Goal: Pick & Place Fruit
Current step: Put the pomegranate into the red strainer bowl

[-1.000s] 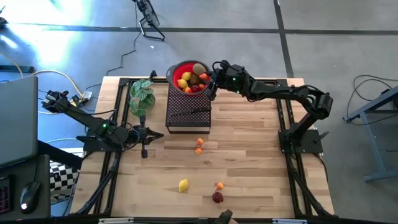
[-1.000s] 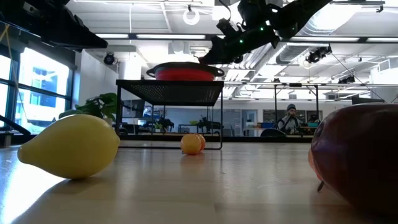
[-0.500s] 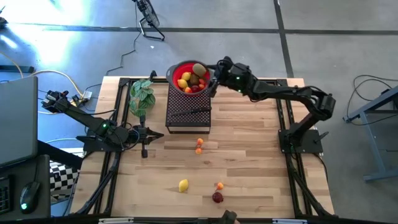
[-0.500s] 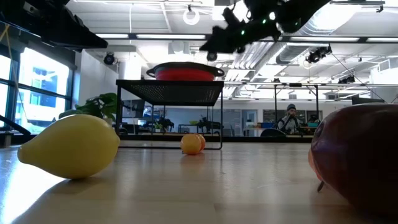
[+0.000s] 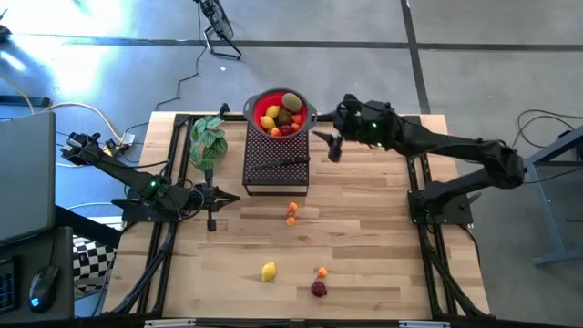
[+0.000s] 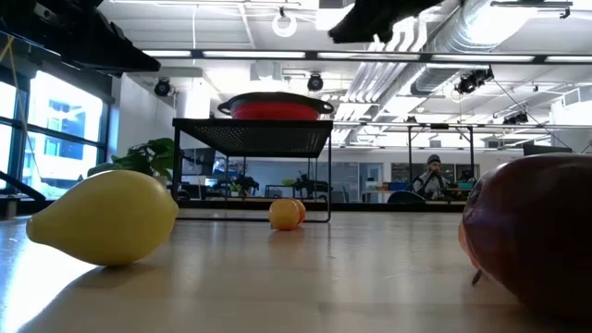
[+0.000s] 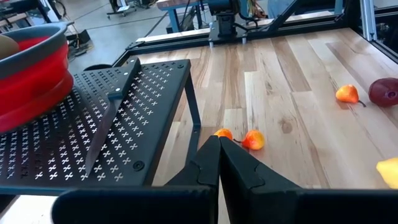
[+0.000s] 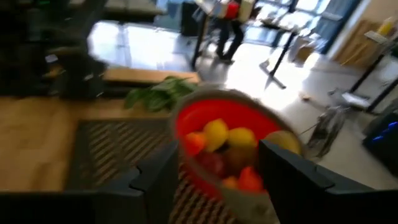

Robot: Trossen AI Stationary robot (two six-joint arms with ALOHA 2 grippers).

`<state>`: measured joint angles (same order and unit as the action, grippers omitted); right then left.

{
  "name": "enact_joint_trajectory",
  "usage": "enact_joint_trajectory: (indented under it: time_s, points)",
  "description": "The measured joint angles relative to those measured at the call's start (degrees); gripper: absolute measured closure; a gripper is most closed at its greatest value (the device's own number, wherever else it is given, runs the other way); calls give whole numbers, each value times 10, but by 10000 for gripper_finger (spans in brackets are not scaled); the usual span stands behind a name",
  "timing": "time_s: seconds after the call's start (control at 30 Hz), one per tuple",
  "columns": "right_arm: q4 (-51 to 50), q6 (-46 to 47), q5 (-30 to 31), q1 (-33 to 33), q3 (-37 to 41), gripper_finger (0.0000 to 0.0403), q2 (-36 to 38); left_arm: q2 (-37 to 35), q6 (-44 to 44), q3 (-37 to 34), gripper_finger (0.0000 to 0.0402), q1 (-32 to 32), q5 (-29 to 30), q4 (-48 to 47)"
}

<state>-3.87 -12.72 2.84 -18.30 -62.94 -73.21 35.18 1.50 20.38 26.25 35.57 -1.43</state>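
A red bowl holding several fruits, among them yellow, red and a brown one, stands on the far end of a black perforated stand. Loose on the table lie two small orange fruits, a lemon, another orange one and a dark red one. My right gripper hangs open and empty in the air, right of the bowl. At the stand's left, my left gripper rests shut and empty, pointing at the two orange fruits.
A black-handled knife lies on the stand's top. A green leafy plant stands left of the bowl. Bare wood lies between the stand and the near fruits. In the low view a person sits far behind the table.
My right gripper has drawn back from the bowl's rim toward the table's right edge and has risen, with nothing between its fingers. The bowl and the fruits have stayed where they were.
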Motion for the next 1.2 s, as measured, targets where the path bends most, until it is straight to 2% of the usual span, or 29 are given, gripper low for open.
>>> enact_joint_trajectory:
  time_s: [0.27, 0.47, 0.6, 0.8, 0.9, 1.03, 1.2]
  points:
    - [-95, 113, -2, 68, 0, 219, 49, 0, -2, 0, 398, 0, 0, 0]
    - [-105, 190, -6, 123, 0, 228, 47, 0, 3, 0, 398, 0, 0, 0]
    - [-127, 218, -35, 166, 0, 231, 45, 0, 5, 0, 398, 0, -6, 0]
    - [-134, 263, -42, 253, 0, 231, 45, 0, 5, 0, 398, 0, -22, 0]
    - [-131, 279, -8, 302, 0, 231, 38, 0, 5, 0, 398, 0, -22, 0]
    - [-128, 310, 82, 372, 0, 231, 13, 0, 5, 0, 398, 0, -22, 0]
    - [-64, 339, 173, 443, 0, 231, -42, 0, 5, 0, 398, 0, -22, -7]
